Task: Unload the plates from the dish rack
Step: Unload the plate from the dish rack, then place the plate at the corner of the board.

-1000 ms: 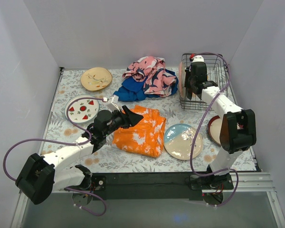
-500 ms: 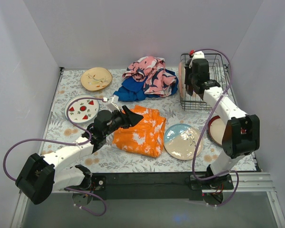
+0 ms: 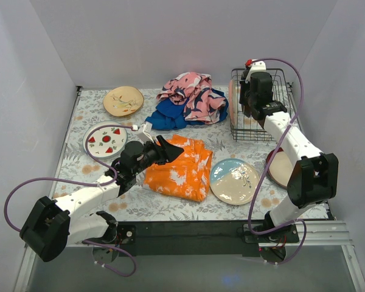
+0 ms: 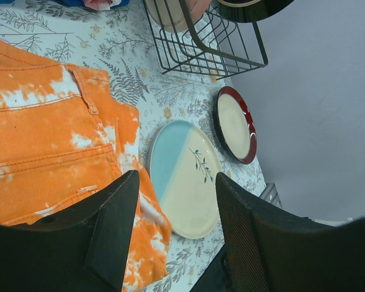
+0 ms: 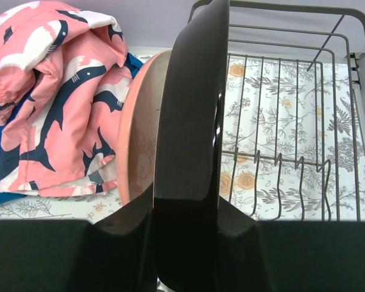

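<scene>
My right gripper [image 3: 253,102] reaches over the dark wire dish rack [image 3: 278,82] and is shut on a dark plate [image 5: 191,109], which stands upright and shows edge-on between the fingers [image 5: 134,219]. A pink plate [image 5: 139,143] stands in the rack just left of it. The tan leafy plate [image 3: 123,100], the watermelon plate [image 3: 105,139], the blue-cream plate [image 3: 235,180] and the red-rimmed plate [image 3: 278,167] lie flat on the table. My left gripper [image 3: 168,148] is open and empty above the orange cloth [image 3: 176,167].
A heap of pink and blue cloths [image 3: 191,100] lies just left of the rack. The right arm partly covers the red-rimmed plate. White walls close in the back and both sides. In the left wrist view the blue-cream plate [image 4: 185,176] lies beside the orange cloth [image 4: 48,134].
My right gripper has risen and shifted slightly back with the dark plate, lifting it out of the rack, and its elbow has swung right. The left arm has not moved.
</scene>
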Motion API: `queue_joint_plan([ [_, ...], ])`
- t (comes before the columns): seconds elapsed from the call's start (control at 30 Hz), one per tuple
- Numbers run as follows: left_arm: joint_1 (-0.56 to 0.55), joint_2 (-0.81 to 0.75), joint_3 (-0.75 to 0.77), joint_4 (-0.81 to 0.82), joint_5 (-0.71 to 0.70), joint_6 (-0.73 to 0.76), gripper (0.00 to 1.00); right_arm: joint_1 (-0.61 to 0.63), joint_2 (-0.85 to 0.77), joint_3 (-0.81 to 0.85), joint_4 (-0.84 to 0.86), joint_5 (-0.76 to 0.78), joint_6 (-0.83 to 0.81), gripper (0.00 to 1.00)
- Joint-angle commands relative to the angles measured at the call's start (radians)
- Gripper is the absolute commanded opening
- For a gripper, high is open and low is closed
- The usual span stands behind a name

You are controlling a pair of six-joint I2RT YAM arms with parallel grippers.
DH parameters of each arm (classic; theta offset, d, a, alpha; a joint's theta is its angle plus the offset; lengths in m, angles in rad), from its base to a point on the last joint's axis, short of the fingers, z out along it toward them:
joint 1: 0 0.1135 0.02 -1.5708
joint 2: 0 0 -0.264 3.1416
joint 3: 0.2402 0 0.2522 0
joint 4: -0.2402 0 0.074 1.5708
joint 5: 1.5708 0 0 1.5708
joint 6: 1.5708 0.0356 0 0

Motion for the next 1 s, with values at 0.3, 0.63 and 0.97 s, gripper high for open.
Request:
queue_joint_plan([
  [0.3,-0.004,-0.039,-0.004,-0.007,-0.035,0.015,0.51,0.017,-0.143,0.153,0.009,0.171,-0.114,0.01],
  [0.63,-0.004,-0.036,-0.001,-0.015,-0.041,0.016,0.51,0.082,-0.309,0.118,-0.210,0.350,-0.158,0.01],
  [0.97,-0.004,-0.060,-0.003,-0.017,-0.036,0.008,0.52,0.086,-0.486,0.006,-0.508,0.443,-0.032,0.01],
])
